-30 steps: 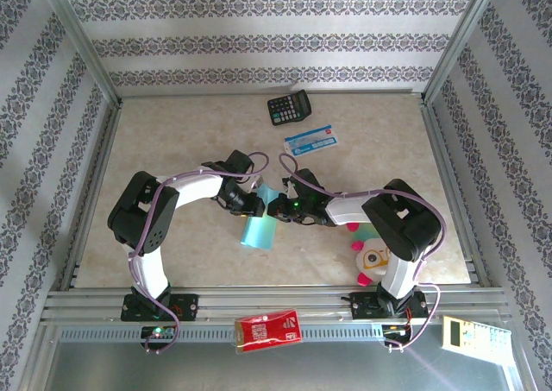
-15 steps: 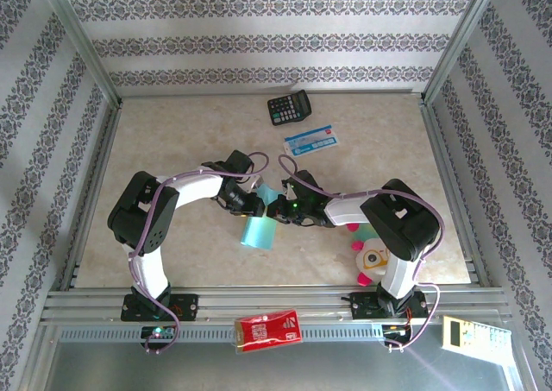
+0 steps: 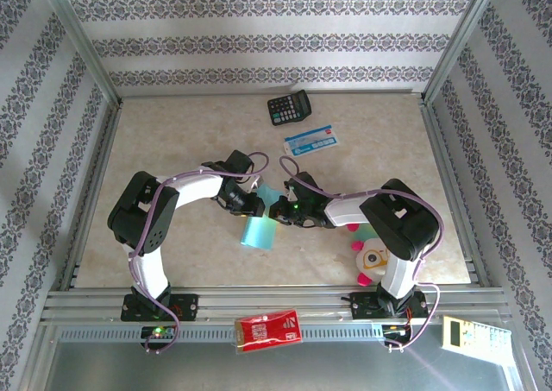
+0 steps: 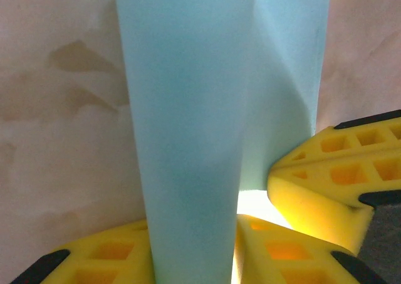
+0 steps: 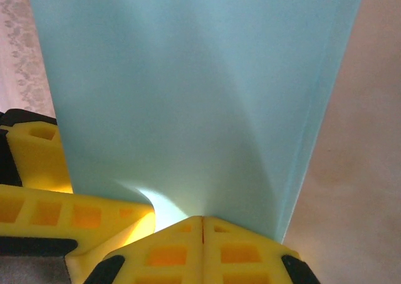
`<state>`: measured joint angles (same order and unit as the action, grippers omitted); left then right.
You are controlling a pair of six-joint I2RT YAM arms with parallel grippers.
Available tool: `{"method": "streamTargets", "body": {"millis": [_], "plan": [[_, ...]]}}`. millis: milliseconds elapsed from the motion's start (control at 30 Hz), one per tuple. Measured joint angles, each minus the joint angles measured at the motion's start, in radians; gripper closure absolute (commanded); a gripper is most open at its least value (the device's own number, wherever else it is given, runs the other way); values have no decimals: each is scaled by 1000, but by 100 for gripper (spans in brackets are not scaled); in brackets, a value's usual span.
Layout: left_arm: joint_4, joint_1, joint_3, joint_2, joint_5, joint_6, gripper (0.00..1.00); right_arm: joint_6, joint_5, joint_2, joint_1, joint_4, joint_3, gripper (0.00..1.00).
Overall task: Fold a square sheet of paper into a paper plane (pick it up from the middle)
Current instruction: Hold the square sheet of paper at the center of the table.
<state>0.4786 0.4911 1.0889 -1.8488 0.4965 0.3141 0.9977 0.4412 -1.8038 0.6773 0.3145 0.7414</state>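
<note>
At the middle of the table (image 3: 172,132), the folded turquoise sheet (image 3: 257,233) has its middle between the left gripper (image 3: 255,204), half-closed around its curled fold, and the right gripper (image 3: 276,210), pinched tight on its edge and slightly farther from the left than a second ago.

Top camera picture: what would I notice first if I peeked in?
First you'd see the turquoise paper in the middle of the table, pinched from both sides by the left gripper and the right gripper. The wrist cameras show it clamped between yellow fingers. Next come the red packet on the near rail and the black calculator at the far edge.
</note>
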Motion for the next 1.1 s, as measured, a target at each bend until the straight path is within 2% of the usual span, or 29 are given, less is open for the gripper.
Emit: {"method": "streamTargets", "body": {"millis": [367, 700, 967, 1100], "plan": [[0, 1, 0, 2, 0, 0, 64, 2, -11, 0, 0, -3, -3, 100], [0, 11, 3, 12, -2, 8, 52, -1, -19, 1, 2, -3, -6, 100], [21, -10, 3, 78, -125, 10, 36, -1, -21, 1, 2, 5, -10, 100], [34, -29, -1, 169, -148, 33, 38, -1, -21, 1, 2, 8, -11, 100]]}}
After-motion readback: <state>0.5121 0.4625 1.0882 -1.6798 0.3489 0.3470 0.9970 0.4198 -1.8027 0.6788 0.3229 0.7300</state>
